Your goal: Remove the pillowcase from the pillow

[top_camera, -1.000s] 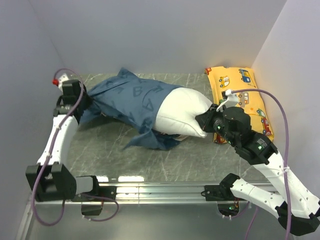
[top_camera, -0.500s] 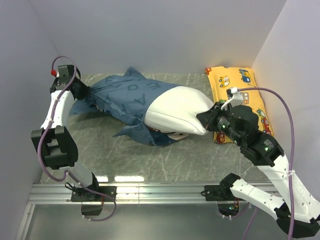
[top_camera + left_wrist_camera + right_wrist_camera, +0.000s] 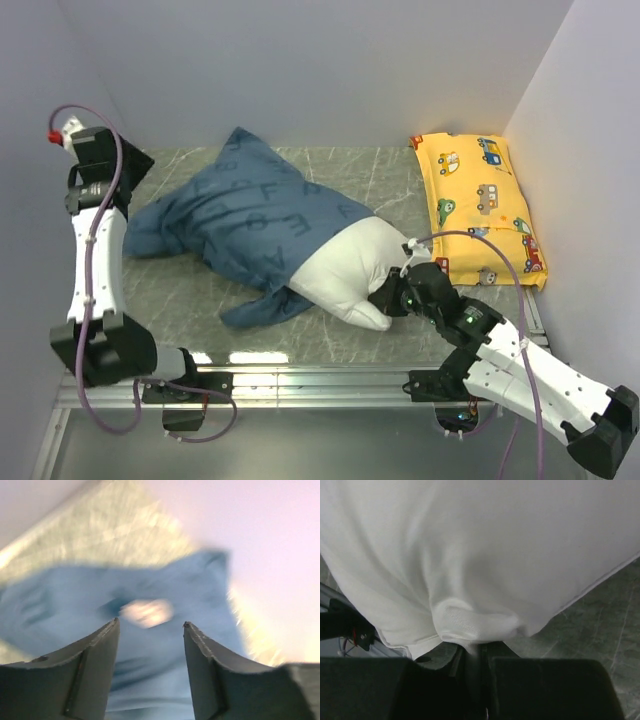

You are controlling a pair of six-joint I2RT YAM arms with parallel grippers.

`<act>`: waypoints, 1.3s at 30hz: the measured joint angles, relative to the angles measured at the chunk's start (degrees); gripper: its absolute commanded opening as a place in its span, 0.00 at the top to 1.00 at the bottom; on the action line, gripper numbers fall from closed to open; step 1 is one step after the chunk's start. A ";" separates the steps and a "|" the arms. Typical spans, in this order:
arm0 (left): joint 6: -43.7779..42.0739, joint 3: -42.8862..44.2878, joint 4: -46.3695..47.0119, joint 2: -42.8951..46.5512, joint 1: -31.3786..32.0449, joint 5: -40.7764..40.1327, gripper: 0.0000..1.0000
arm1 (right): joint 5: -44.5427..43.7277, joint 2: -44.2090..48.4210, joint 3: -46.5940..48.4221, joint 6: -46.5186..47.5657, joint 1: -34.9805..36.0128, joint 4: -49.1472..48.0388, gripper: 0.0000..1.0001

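The dusty-blue pillowcase [image 3: 240, 215] lies spread over the left half of the table and still covers the far end of the white pillow [image 3: 345, 275]. The pillow's near right part sticks out bare. My right gripper [image 3: 387, 300] is shut on a bunched corner of the pillow, which the right wrist view shows as white fabric [image 3: 480, 545] pinched between the closed jaws [image 3: 479, 647]. My left gripper [image 3: 135, 165] hangs raised at the far left, open and empty. Its wrist view is blurred, with the pillowcase [image 3: 60, 610] below the spread fingers [image 3: 150, 623].
A smaller yellow pillow [image 3: 480, 205] printed with cars lies along the right wall. White walls close in the left, back and right. A metal rail [image 3: 320, 380] with the arm bases runs along the near edge. The tabletop [image 3: 200, 290] is grey marble.
The left gripper opened, let go of the pillowcase and rose toward the left wall. The right gripper dragged the pillow toward the near edge. The pillowcase slumped onto the table.
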State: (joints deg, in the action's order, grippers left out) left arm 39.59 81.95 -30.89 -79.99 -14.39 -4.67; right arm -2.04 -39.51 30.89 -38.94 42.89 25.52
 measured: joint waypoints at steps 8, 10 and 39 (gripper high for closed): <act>-6.71 9.38 5.14 1.77 12.09 -1.57 0.29 | -0.94 3.08 -7.15 -3.13 3.58 -3.04 1.00; -9.01 13.03 4.83 -2.40 14.88 0.63 0.28 | -0.79 2.89 -9.09 -4.57 4.63 -4.15 1.00; -25.38 16.61 0.04 -31.36 26.27 10.71 1.00 | -7.37 -0.87 4.96 -3.54 7.28 6.82 0.23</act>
State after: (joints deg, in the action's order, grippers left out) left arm 14.22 98.56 -30.85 -111.35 11.88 6.04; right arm -9.41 -40.38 35.86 -42.48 50.17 32.34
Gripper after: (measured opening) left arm 0.023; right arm 0.732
